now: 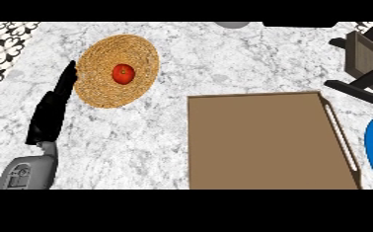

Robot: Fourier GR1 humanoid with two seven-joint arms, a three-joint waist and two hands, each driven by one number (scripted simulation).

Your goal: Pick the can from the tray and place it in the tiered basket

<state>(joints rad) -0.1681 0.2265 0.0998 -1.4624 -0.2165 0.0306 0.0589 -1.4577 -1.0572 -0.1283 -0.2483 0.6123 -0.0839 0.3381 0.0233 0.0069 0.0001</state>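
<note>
On the brown tray (270, 142) at the lower right of the head view, no can shows: its floor is bare from wall to wall, with only a pale handle along its right edge. At the far right edge, beside the tray, a narrow blue shape (369, 144) cuts in; it may be the can, but too little shows to tell, and no right robot hand is in view to say whether anything is carried. The dark frame at the upper right (357, 68) is probably part of the tiered basket, lying beyond the tray's far right corner.

The left robot hand (55, 105) shows at the left of the view, its black fingers straight and together, pointing away from the robot along the edge of a woven round mat (109, 85). It holds nothing and rests open. A red tomato (123, 74) sits near the middle of the mat, apart from the fingers.

Both tray and basket lie well to the right of the left robot hand, across the marbled worktop (146, 142). By that layout the right arm is judged nearer to the basket, so the placing would fall to that side, with the travel running from the tray toward the upper right.
</note>
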